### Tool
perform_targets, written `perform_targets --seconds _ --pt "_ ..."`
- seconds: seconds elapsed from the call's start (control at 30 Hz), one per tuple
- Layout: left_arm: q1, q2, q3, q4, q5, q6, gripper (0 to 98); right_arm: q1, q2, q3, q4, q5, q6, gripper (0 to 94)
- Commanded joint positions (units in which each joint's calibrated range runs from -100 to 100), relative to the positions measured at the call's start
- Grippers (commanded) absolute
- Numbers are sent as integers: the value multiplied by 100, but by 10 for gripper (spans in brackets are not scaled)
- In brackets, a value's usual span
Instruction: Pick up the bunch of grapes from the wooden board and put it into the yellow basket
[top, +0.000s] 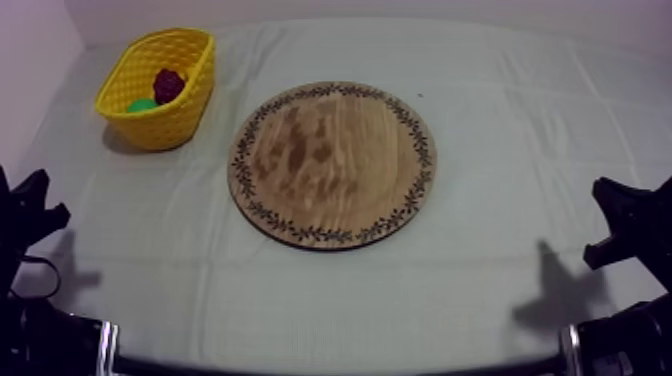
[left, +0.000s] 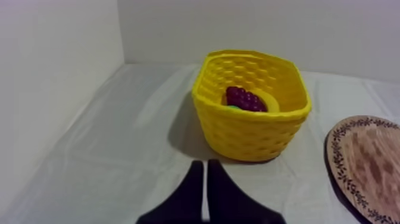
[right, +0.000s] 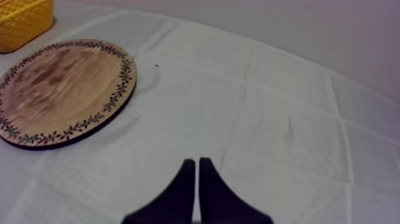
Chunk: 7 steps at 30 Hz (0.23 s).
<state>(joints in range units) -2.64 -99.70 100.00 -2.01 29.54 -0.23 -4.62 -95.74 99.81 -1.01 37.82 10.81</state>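
Both left claw (left: 204, 165) and right claw (right: 197, 162) pressed together, empty. The bunch of grapes (left: 244, 99) sits in yellow basket (left: 250, 137), far left. I judge no further reach needed.

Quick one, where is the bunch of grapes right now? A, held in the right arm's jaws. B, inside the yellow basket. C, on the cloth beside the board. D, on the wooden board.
B: the bunch of grapes lies inside the yellow basket, below its rim, and the wooden board carries no fruit.
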Motion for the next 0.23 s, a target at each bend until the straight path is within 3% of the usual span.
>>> perform_targets --seconds 0.0,0.2 --pt "-1 -5 0 -1 5 12 0 3 -1 -3 1 0 11 4" --pt "-1 -5 0 -5 33 68 0 3 -1 -3 1 0 11 4"
